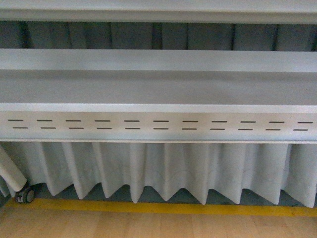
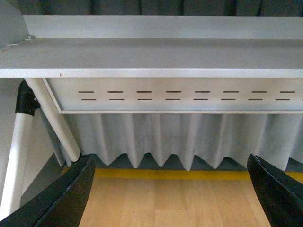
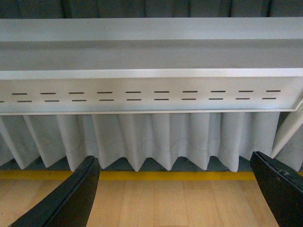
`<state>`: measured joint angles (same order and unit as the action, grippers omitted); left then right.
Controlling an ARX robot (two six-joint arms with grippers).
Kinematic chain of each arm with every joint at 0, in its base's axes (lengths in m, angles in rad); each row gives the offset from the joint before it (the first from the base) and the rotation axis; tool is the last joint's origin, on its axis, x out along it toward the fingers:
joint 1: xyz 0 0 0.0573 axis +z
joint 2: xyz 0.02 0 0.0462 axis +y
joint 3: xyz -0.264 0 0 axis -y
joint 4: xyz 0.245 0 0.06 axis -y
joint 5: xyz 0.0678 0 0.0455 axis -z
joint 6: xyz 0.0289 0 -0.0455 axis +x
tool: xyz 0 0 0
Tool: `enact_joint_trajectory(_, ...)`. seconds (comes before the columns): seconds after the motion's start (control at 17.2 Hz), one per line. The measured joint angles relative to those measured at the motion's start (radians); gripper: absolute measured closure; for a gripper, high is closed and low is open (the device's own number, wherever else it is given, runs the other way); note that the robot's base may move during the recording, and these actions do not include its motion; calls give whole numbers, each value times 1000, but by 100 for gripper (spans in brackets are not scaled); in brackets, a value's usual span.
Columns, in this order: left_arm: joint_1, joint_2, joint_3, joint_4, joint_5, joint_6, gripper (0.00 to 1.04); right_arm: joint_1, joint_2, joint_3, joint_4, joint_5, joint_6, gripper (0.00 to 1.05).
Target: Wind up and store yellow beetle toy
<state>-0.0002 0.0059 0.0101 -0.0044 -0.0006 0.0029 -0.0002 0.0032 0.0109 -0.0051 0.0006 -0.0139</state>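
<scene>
We see the left tool (image 2: 170, 189) and right tool (image 3: 175, 189) both spread wide, nothing between their black fingers. Each faces the grey desk (image 1: 158, 89) edge with its slotted panel (image 1: 158, 125), pleated curtain (image 1: 163, 168) below, yellow floor line (image 1: 163, 208). The yellow beetle toy appears in no view.

No legible text, labels, brands or numbers appear; the grey shelf panel (image 1: 158, 125) bears only two rows of plain dashed slots.
</scene>
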Motion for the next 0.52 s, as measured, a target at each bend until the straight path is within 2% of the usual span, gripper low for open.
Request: enact_joint_trajectory(0.52,0,0,0,0,0,0,7,0,0,0,0,0,0,7)
